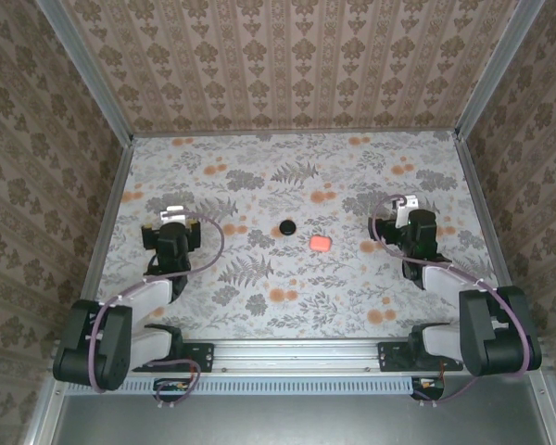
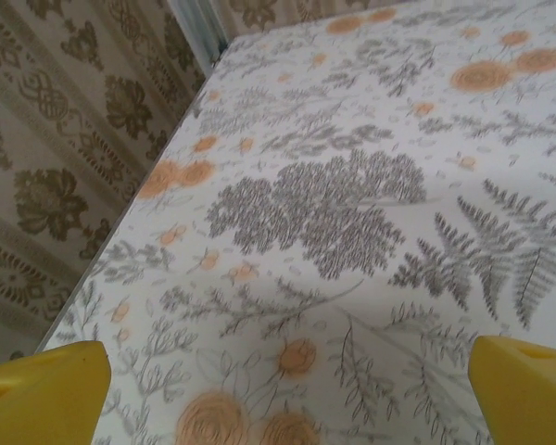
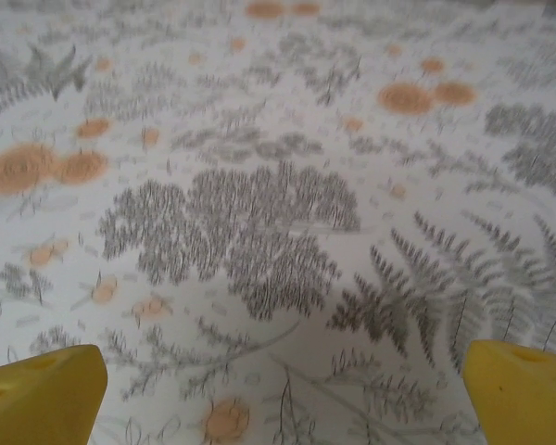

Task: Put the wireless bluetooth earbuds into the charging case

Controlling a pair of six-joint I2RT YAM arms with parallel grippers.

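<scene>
Charging case (image 1: pixel 321 243) near the middle of the floral surface (image 1: pixel 259 306), a small salmon-pink pebble in the top view. Too small there to tell whether the lid is up or down. Just up and to the left of the case, apart from it, a flat black round disc (image 1: pixel 287 226).

Left pincer (image 1: pixel 178 215) well to the left of the case. Right pincer (image 1: pixel 406 206) to the right of the case and nearer to it than the left one. Both clear of the case, not touching it. From above, the right one largely tucked under its own black wrist housing, so the spread of its fingers is hard to read in that view.

From the left wrist camera, a close look at what the top view shows small: left pincer (image 2: pixel 287 399) spread wide, yellow fingertips (image 2: pixel 42 394) in the two bottom corners, bare print of grey ferns and orange blossoms between them. Patterned side wall (image 2: pixel 56 185) running along the left edge, farther from the case than the pincer itself.

From the right wrist camera, much the same: right pincer (image 3: pixel 283 394) also wide apart, yellow fingertips (image 3: pixel 524 389) low in the corners, bare fern print between them, the picture slightly soft.
</scene>
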